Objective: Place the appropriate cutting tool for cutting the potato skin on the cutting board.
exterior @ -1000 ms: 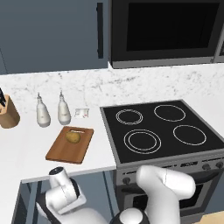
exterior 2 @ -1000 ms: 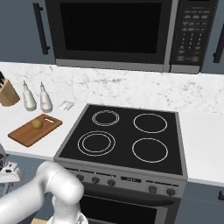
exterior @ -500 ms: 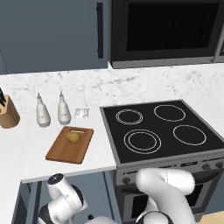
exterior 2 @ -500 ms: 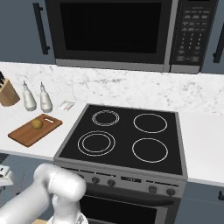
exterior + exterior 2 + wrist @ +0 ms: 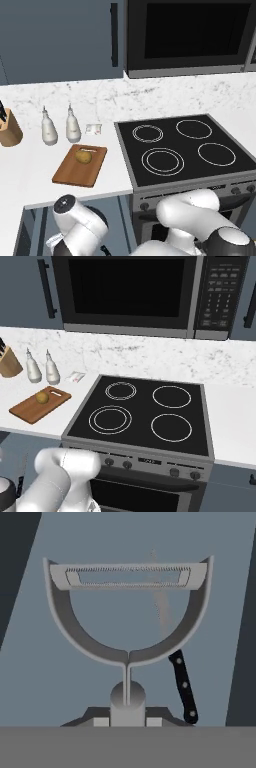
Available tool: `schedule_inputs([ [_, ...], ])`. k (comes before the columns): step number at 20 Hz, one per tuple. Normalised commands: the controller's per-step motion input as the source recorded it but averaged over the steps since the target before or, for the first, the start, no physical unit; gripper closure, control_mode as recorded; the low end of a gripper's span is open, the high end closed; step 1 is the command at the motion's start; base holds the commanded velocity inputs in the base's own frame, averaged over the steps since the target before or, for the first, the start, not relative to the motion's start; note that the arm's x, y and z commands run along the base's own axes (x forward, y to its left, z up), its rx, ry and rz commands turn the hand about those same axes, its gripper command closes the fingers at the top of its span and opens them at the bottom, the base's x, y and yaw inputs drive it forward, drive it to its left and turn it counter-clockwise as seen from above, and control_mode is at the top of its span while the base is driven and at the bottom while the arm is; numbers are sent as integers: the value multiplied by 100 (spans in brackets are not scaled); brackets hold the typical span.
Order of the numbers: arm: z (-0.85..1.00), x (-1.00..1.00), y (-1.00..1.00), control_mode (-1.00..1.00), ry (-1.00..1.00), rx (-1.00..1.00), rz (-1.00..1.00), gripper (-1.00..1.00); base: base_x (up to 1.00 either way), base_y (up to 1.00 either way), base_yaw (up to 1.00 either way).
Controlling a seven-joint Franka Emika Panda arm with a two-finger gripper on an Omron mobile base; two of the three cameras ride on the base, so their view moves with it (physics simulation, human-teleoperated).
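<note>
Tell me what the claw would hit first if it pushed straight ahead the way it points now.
Probably the flat grey surface behind the peeler held in the claw; the black-handled knife lies just right of that line. Depth is unclear.

A reddish-brown cutting board (image 5: 80, 166) lay on the white counter (image 5: 30, 165) left of the black stove (image 5: 187, 147), with the small potato (image 5: 83, 157) resting on it (near the slotted end). Behind it stood two white bottles (image 5: 60, 127), a small packet (image 5: 93, 129) and, far left, a wooden knife block (image 5: 9, 131). The white arm (image 5: 185, 220) bent low below the counter edge.
</note>
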Motion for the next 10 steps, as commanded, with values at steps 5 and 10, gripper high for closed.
schedule_inputs([
  [5,100,5,27,-100,0,-3,0,100,0,0,0],
  [10,100,37,19,-100,4,-5,-2,100,0,0,0],
])
